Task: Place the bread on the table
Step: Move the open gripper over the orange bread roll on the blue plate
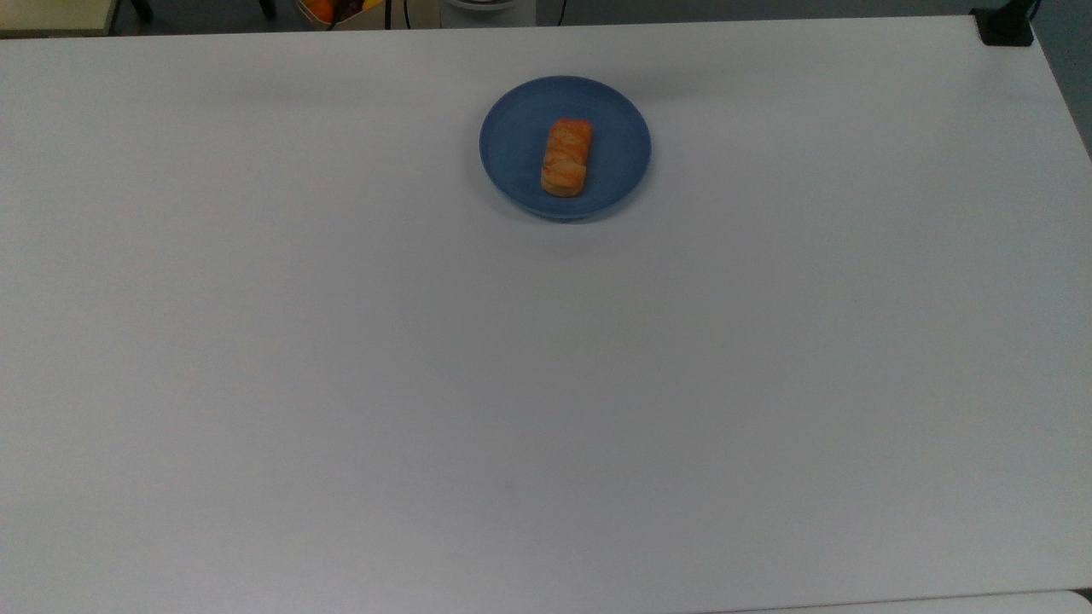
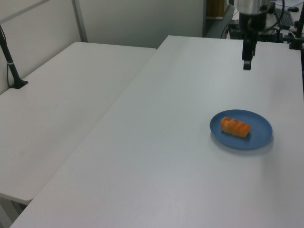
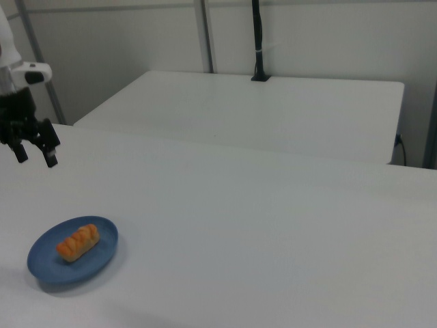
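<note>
The bread [image 1: 566, 157] [image 2: 235, 127] [image 3: 78, 242], a small orange-golden loaf, lies in the middle of a round blue plate [image 1: 516, 162] [image 2: 259, 135] [image 3: 48, 263] on the white table [image 1: 546, 384] [image 2: 166, 142] [image 3: 273, 225]. My gripper [image 2: 246, 64] [image 3: 34, 157] hangs in the air above the table, beyond the plate and well above the bread. In the right view its two dark fingers [image 3: 51, 156] stand apart with nothing between them, so it is open.
A second white table [image 2: 61, 104] [image 3: 273, 109] adjoins this one, with a black pole [image 2: 9, 57] [image 3: 258, 41] clamped at its far edge. Desk clutter sits past the table's end in the left view's top right. A black clamp [image 1: 1005, 26] sits at a table corner.
</note>
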`<act>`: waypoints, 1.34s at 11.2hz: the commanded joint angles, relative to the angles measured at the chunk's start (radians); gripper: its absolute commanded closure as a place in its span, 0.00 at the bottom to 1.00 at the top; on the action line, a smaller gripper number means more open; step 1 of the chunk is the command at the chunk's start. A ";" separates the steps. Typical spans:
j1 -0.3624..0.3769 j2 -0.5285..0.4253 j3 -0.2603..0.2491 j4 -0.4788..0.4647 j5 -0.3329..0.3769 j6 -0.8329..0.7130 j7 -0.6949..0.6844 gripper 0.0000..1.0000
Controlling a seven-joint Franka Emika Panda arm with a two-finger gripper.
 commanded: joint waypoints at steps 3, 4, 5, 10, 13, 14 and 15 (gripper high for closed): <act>0.011 -0.043 -0.007 -0.273 0.011 0.256 0.052 0.00; 0.011 -0.040 -0.007 -0.313 0.011 0.300 0.052 0.00; 0.011 -0.037 -0.007 -0.350 0.011 0.349 0.053 0.00; 0.011 0.055 -0.007 -0.443 -0.012 0.521 0.118 0.00; 0.009 0.124 -0.007 -0.451 -0.068 0.584 0.161 0.00; 0.009 0.144 -0.007 -0.450 -0.093 0.600 0.182 0.00; 0.009 0.159 -0.007 -0.448 -0.104 0.619 0.199 0.00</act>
